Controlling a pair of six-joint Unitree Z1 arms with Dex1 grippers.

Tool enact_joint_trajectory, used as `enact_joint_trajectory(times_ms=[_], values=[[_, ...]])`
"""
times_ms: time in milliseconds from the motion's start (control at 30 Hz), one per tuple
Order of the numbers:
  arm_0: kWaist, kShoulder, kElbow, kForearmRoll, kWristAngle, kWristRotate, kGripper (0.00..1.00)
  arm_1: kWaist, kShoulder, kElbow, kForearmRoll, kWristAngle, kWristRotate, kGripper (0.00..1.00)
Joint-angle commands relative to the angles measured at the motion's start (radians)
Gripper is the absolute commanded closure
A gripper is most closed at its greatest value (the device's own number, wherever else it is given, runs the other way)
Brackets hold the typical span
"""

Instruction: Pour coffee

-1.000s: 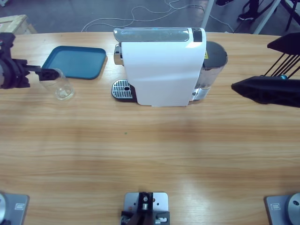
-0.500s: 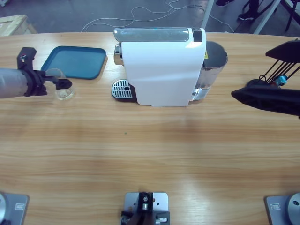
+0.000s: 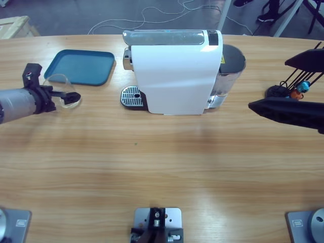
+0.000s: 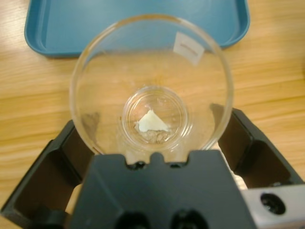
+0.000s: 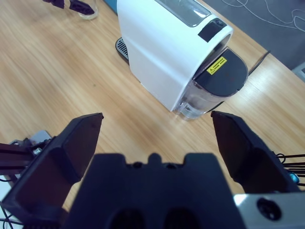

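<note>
One left gripper is open around the upright tumbler.

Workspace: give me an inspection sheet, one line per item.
Surface: long wooden table, no spills seen.
Job's things: clear glass standing upright in the open left gripper, beside the blue tray; white coffee machine with its drip grate bare. Coffee in the glass: none.
Clutter: black wire stand with small coloured capsules at the right edge.
Grippers: left open around the glass; right gripper open, holding nothing.
Cables: white cable on the floor behind the table.
Surroundings: grey floor, a wooden crate top left.
</note>
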Motion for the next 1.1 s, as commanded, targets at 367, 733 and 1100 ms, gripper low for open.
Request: enact_joint_trajectory(times_ms=[367,733,1100], values=[[-0.028,0.187,0.125,-0.384,-0.011,0.013,0.819,0.008,-0.003,0.035,-0.024,-0.012,0.008,0.000],[-0.176,0.021,0.202,-0.539,-0.095,0.053,0.814,0.008,-0.010,0.030,-0.029,-0.021,-0.006,0.000],[-0.176,0.073,-0.117,-0.126,-0.186,0.163,0.814,0.007,-0.041,0.063,-0.029,-0.023,-0.007,0.000]])
